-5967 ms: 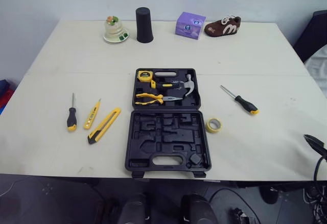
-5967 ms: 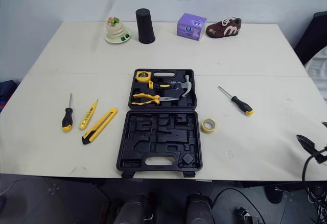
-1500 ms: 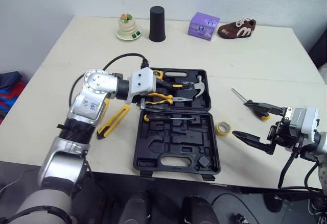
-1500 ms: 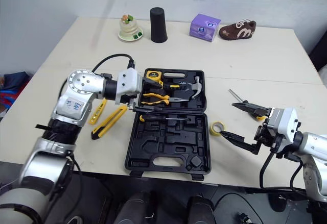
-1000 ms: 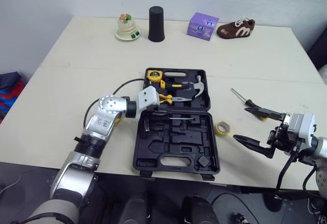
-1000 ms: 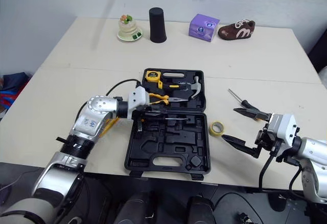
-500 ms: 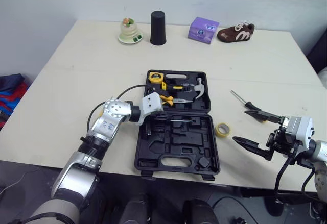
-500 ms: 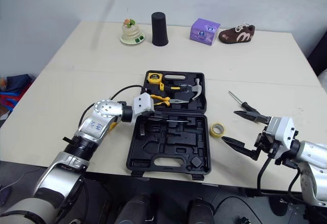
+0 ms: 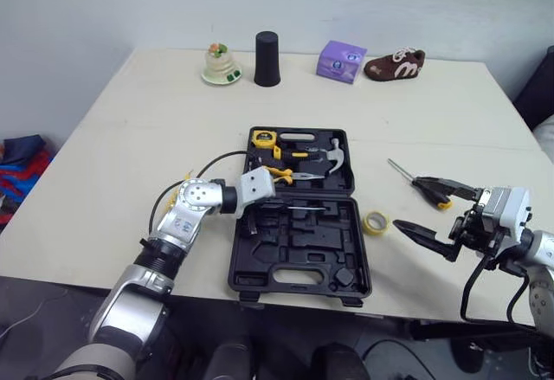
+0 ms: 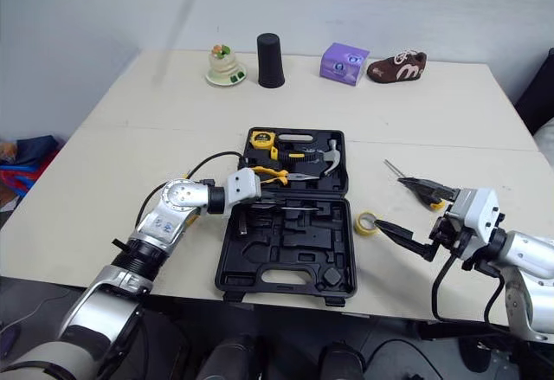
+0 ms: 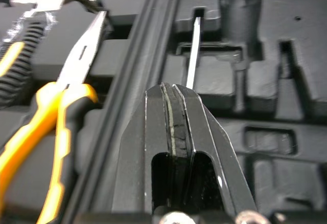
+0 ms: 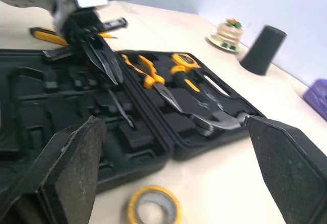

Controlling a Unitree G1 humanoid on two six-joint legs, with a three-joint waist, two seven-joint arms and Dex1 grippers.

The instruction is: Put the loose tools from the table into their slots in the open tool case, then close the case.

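The black tool case (image 9: 299,254) lies open mid-table. Its far half holds a tape measure (image 9: 266,138), pliers (image 9: 281,172) and a hammer (image 9: 333,151). My left gripper (image 11: 171,94) is shut with nothing between its fingers, low over the hinge at the case's left side. A screwdriver shaft (image 11: 192,55) lies in the near half just ahead of its tip, the handle hidden under it. My right gripper (image 9: 405,203) stands open right of the case, empty. Its far finger hangs over a black-and-yellow screwdriver (image 9: 403,173). A yellow tape roll (image 9: 375,222) lies between that gripper and the case.
A yellow utility knife (image 12: 46,34) lies left of the case, behind my left arm. Along the table's far edge stand a figurine on a dish (image 9: 220,61), a black cup (image 9: 267,58), a purple box (image 9: 339,60) and a brown shoe (image 9: 394,62).
The camera has shifted. The screwdriver from the table's left now lies in the case, and my left gripper has sunk low behind it. The right gripper has stayed open by the tape roll.
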